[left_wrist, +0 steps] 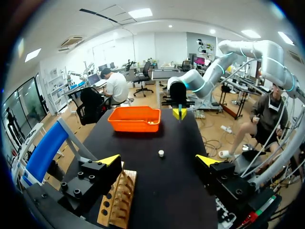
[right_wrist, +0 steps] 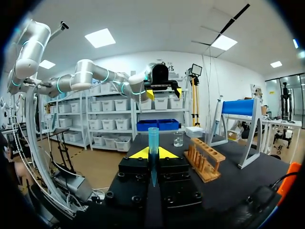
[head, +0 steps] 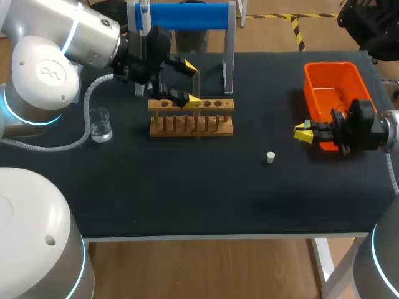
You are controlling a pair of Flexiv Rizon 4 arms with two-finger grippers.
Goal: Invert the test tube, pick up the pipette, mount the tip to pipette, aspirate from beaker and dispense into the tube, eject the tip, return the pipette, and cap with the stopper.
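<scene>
- Two yellow-tipped fingers of the right gripper [head: 303, 132] are clamped on a clear, blue-tinted pipette tip [right_wrist: 153, 143], held upright well to the right of the wooden peg rack [head: 191, 117].
- Left gripper [head: 191, 84] hangs with fingers spread wide above the rack's middle, holding nothing.
- Small white stopper [head: 270, 157] lies on the black table [head: 187, 199], between the rack and the right gripper.
- Glass beaker [head: 100, 124] stands left of the rack.
- Orange plastic bin [head: 333, 87] sits far to the rack's right.
- Blue-barred stand [head: 187, 15] behind the rack carries the pipette [head: 144, 12].
</scene>
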